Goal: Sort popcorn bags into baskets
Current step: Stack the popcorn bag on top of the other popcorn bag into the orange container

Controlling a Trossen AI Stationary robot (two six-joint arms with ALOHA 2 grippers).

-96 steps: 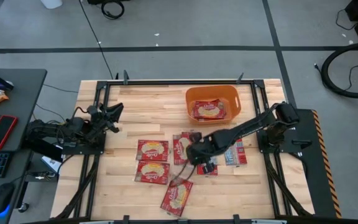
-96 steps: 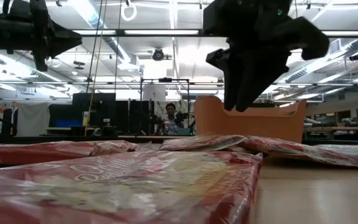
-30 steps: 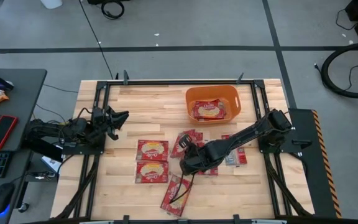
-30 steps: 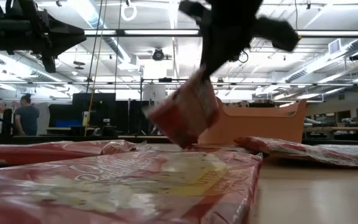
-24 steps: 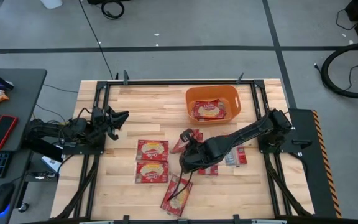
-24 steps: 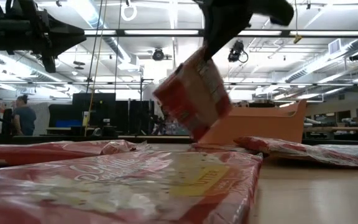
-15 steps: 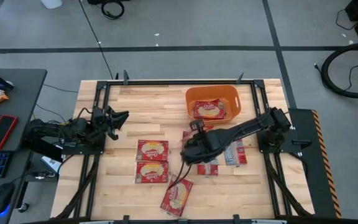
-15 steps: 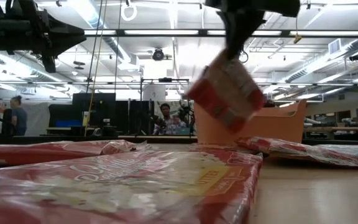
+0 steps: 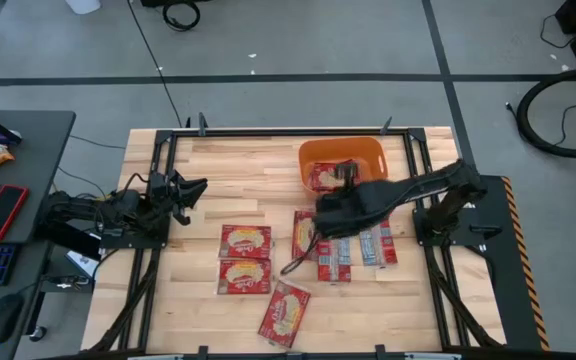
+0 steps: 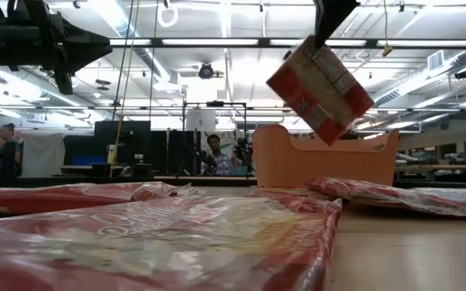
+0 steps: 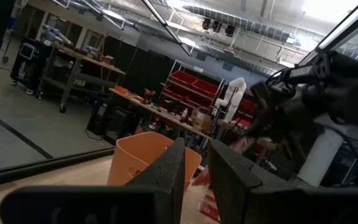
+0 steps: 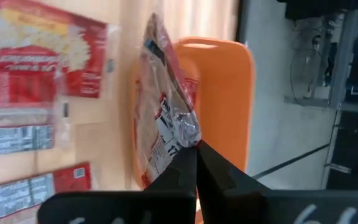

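A: Report status.

B: I have the right gripper [image 12: 194, 149] pinching one popcorn bag [image 10: 320, 87] by its edge, lifted clear of the tabletop [image 9: 238, 180] near the orange basket [image 9: 368, 151]. One bag [image 9: 334, 177] already lies inside.

A: Remaining?

B: I count about six bags on the tabletop. The left gripper [image 9: 194, 185] waits at the left edge, fingers slightly apart, holding nothing.

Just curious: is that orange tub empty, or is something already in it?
Not empty: one popcorn bag lies inside the orange tub, seen from above.
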